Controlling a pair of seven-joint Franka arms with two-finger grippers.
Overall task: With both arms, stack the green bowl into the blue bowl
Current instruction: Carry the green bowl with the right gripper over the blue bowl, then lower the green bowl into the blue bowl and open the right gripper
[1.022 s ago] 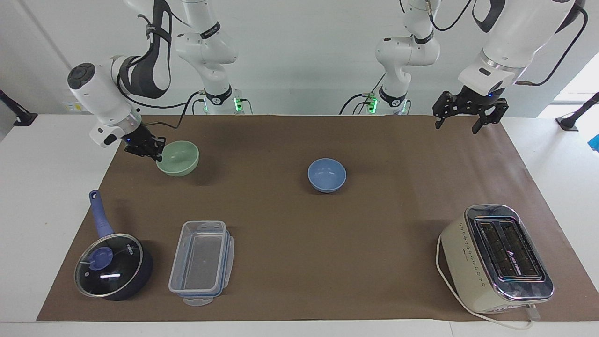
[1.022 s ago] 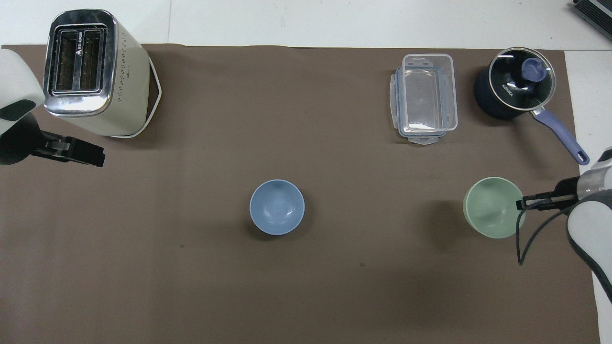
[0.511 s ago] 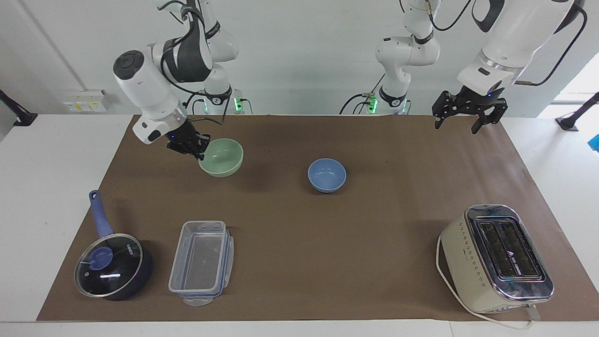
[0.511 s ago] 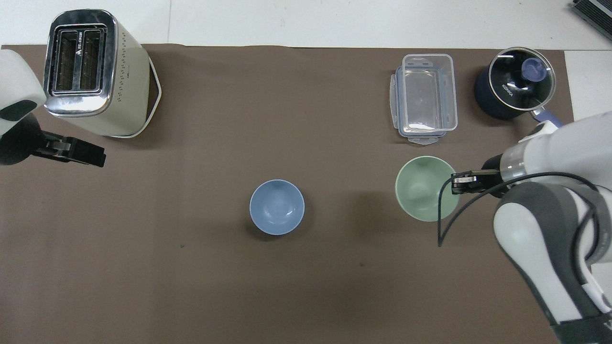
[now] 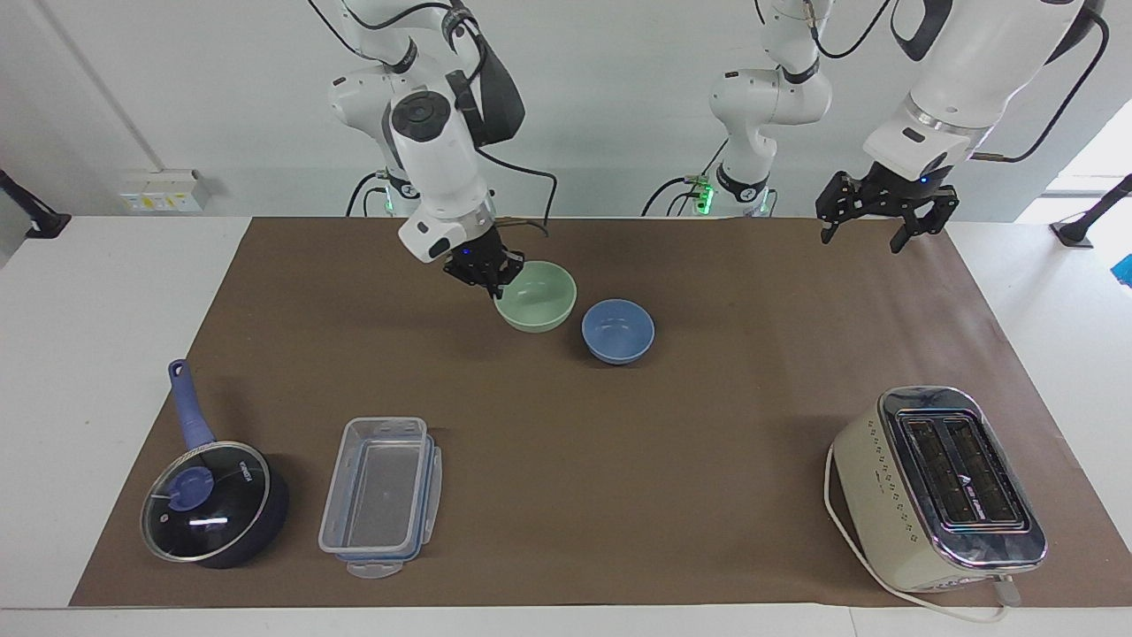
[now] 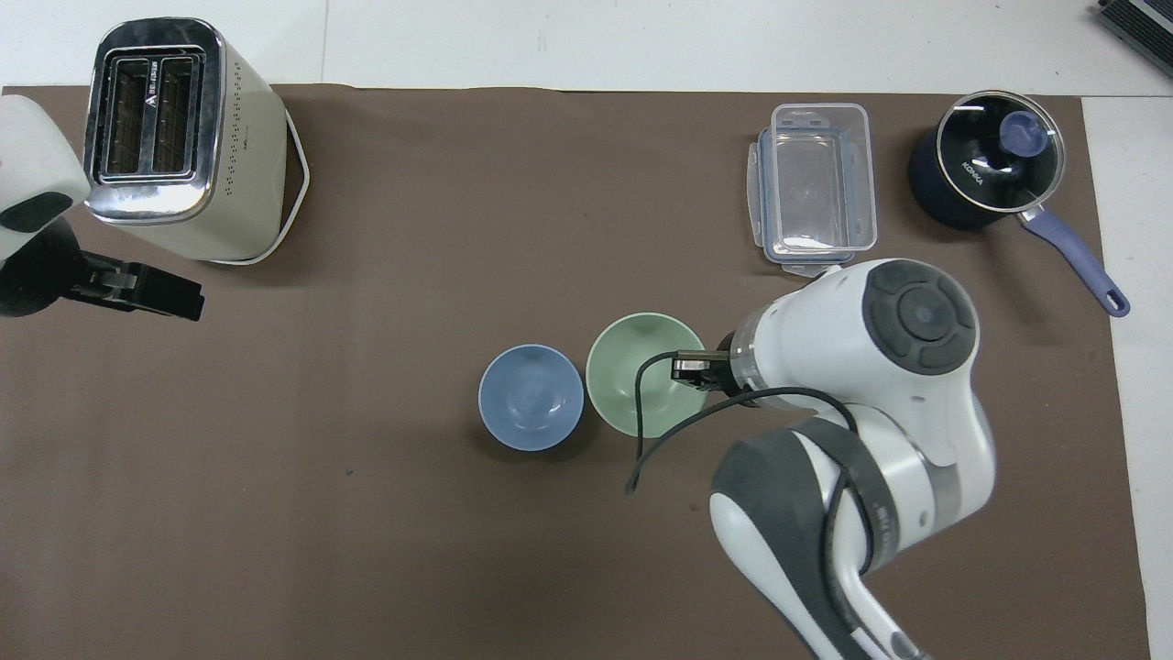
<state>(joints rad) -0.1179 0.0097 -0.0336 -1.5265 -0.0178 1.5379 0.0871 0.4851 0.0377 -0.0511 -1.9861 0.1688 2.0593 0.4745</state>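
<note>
Bowls side by side at mid-mat.
Right gripper [image 5: 495, 281] pinches the rim of the pale mint-green ceramic bowl [image 5: 536, 295], lifted just beside the periwinkle-blue round bowl [image 5: 618, 330]; bare brown mat [image 5: 619, 460] lies around them. Left gripper [image 5: 875, 221] waits, fingers spread, over the mat's edge.

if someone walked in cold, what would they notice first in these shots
Probably the right gripper, shut on the rim of the green bowl and holding it in the air right beside the blue bowl at mid-table. Next, the bulky cream toaster at the left arm's end, farther from the robots, with the open left gripper waiting over the mat's edge.
</note>
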